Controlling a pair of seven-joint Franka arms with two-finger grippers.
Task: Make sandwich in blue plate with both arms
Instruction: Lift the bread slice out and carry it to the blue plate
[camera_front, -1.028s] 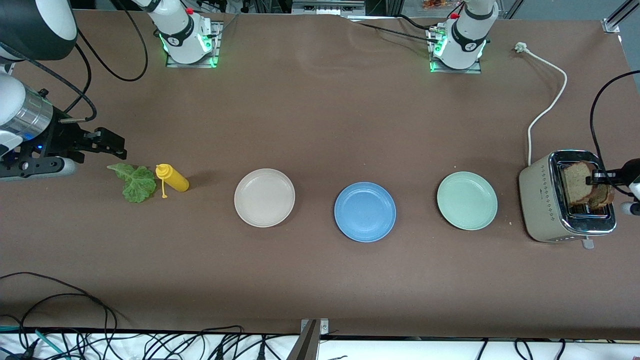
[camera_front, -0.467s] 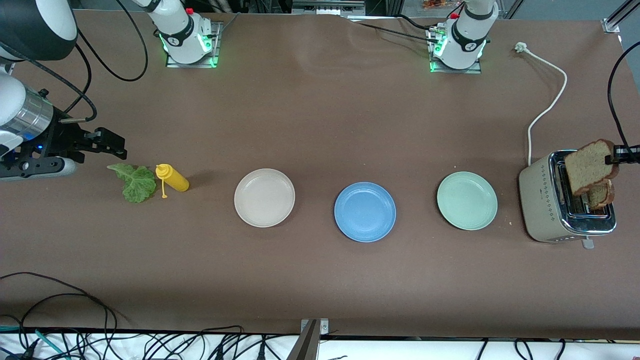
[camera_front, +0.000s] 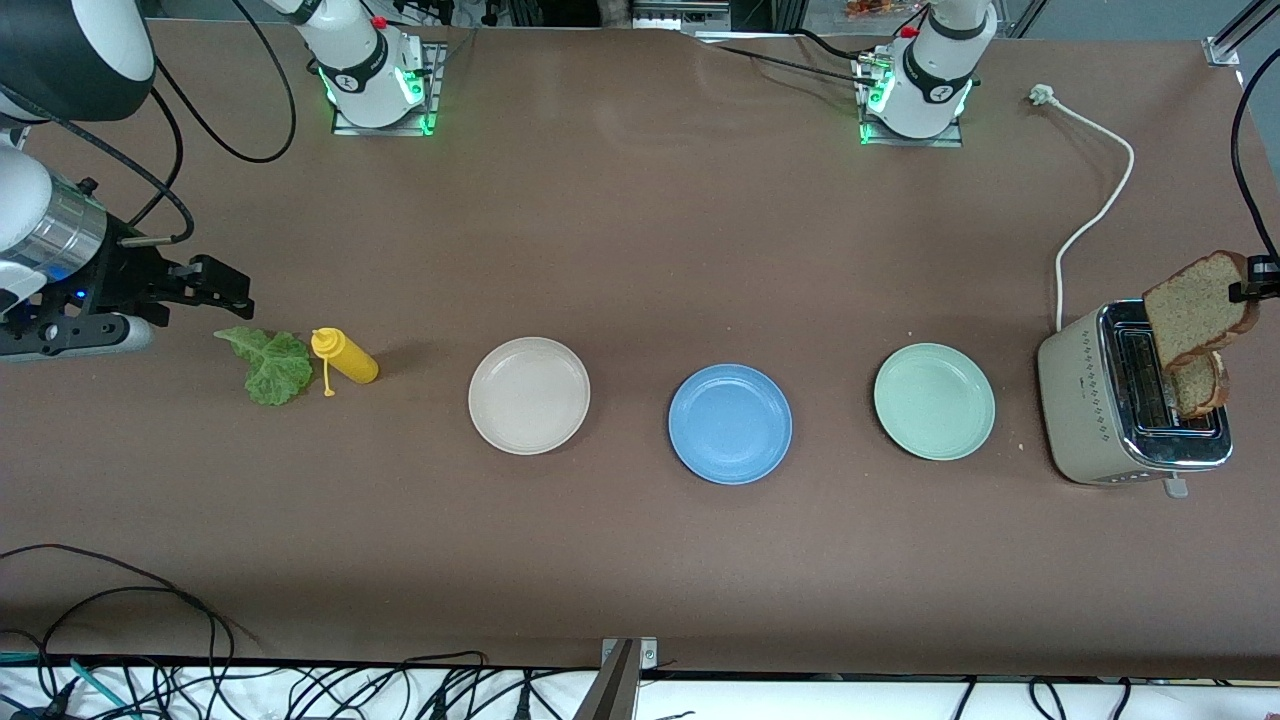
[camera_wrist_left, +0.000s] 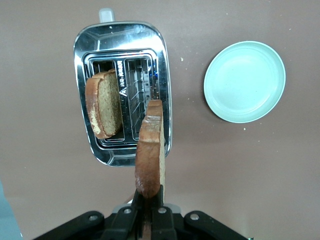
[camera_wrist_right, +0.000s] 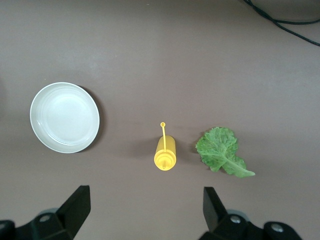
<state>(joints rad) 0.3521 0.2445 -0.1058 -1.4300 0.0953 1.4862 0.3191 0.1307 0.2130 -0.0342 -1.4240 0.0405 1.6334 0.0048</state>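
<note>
**Brown bread up over the toaster**

Your left gripper (camera_wrist_left: 148, 210) is pinching one bread slice (camera_front: 1197, 306) above the toaster (camera_front: 1100, 420), at 3 o'clock from the bare blue plate (camera_front: 730, 424). Right gripper (camera_wrist_right: 145, 210) waits, fingers apart, over the lettuce leaf (camera_front: 266, 364).

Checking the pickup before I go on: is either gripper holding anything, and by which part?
The left gripper pinches a bread slice by one crust edge, above the toaster. The right gripper is open and holds nothing.

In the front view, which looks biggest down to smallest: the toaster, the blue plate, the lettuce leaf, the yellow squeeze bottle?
1. Toaster, largest.
2. Blue plate.
3. Lettuce leaf.
4. Yellow squeeze bottle, smallest, though close to the leaf.
</note>
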